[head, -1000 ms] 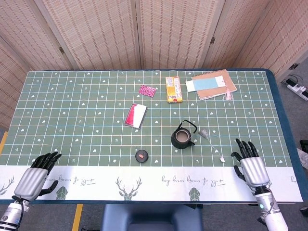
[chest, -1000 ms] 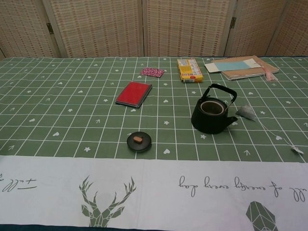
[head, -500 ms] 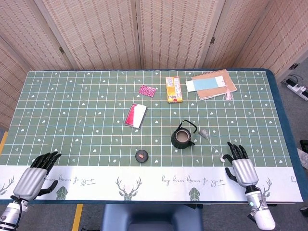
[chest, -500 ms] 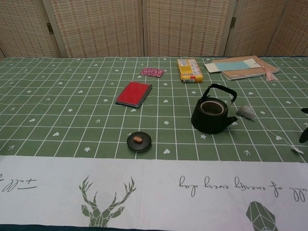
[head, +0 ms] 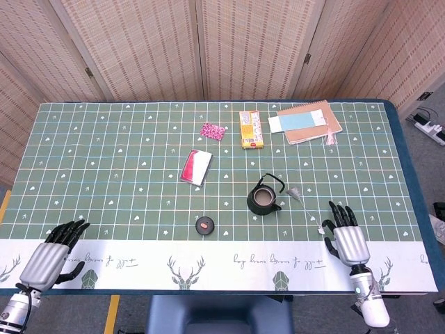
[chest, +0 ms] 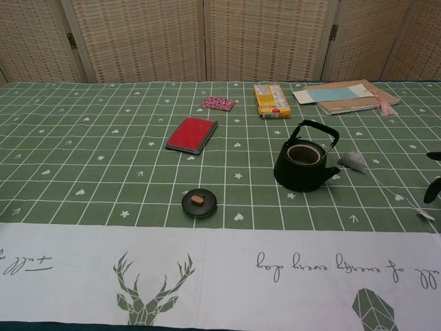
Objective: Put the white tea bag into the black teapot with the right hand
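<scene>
Two views cover the scene. From the head view, the black iron teapot stands open, lidless, on the green grid-patterned table. Its round black lid lies apart, near the table's white front border. The white tea bag lies just right of the teapot, its thin string running forward and right to a small white paper tag. The right hand sits palm down beside that tag, fingers spread and holding nothing; whether a fingertip touches the tag cannot be told. The left hand hovers at the near left corner, well apart from everything, fingers loosely extended and empty. A red-and-white booklet, a yellow box, a pink patterned packet and a tan notebook with a blue sheet lie further back.

From the chest view, the teapot shows its handle raised over the mouth, and the tea bag lies flat beside its spout side. Only dark fingertips of the right hand enter at the right edge, near the tag.

Assessed risks: the bag is light and flat, so a pinch may slip or push it along the cloth. Lifting by the tag would leave the bag swinging on its string. The raised handle narrows the opening, so the bag could catch on it or land on the rim, and a careless reach could knock the pot.
</scene>
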Controlling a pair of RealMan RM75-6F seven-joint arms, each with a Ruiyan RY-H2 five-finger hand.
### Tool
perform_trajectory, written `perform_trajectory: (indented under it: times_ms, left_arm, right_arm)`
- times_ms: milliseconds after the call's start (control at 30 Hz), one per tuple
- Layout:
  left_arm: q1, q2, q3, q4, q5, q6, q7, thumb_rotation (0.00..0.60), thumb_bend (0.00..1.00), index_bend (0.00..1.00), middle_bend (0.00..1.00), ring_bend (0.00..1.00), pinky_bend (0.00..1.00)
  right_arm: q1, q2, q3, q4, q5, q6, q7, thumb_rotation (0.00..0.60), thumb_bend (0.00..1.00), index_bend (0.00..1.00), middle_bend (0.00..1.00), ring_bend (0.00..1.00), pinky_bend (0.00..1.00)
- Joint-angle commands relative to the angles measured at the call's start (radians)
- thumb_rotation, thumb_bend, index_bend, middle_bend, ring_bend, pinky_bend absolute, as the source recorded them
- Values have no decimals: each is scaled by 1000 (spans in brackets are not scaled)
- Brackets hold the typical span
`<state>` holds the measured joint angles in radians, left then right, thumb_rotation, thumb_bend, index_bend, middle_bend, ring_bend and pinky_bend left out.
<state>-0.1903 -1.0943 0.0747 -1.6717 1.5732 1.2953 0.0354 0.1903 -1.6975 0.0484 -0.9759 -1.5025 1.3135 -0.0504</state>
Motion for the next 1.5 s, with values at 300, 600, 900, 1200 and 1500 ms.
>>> perform_trajectory:
  times_ms: [300,600,900,1200,1500]
  left_arm:
    - [0,7,7,9,26,13,-38,600,358,0,0,0,70]
    - [0,7,6,9,25,14,-37,600,357,0,0,0,70]
    - [1,6,4,12,25,19,-37,600,357,0,0,0,70]
    - [4,-1,-2,16,16,23,-21,600,358,0,0,0,70]
    - [4,-1,-1,16,18,24,-22,600,358,0,0,0,70]
  right_arm:
    - [12,-41,-1,49,9,-11,-5,600,444,374,0,0,0]
    - [26,-65,2,77,15,-23,-3,600,445,376,0,0,0]
    - [32,-89,10,112,18,-10,20,600,444,420,0,0,0]
    - [39,-91,11,129,27,-24,34,600,445,429,0,0,0]
    - [44,-103,9,147,25,-24,38,600,445,466,0,0,0]
